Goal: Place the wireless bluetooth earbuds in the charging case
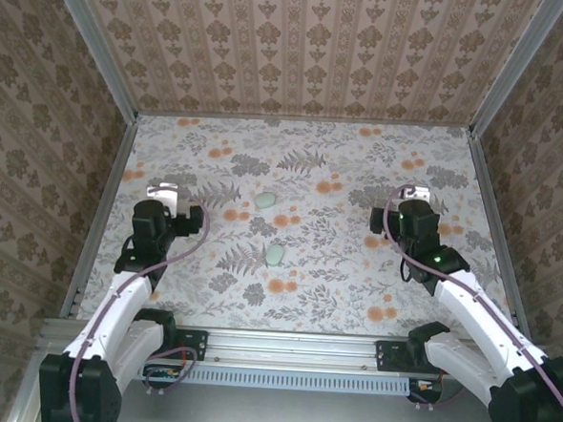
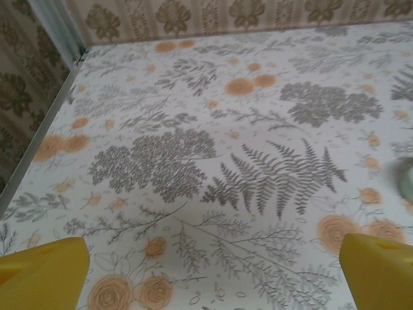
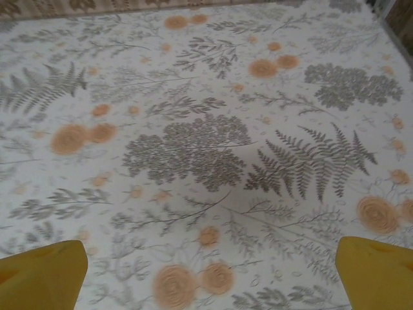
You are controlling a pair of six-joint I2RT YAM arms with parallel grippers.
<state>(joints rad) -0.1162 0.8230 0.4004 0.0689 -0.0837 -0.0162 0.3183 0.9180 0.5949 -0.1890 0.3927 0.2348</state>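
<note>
On the floral table, between the arms, the farther mint-green item and the nearer mint-green item lie apart. Which one is the charging case cannot be told. The left gripper and right gripper hover with yellow fingers spread wide, holding nothing.

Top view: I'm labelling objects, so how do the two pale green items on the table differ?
The far green item looks wide and paler; the near green item looks elongated and deeper green. The far green item sits slightly further left. Both lie free on the table.
</note>
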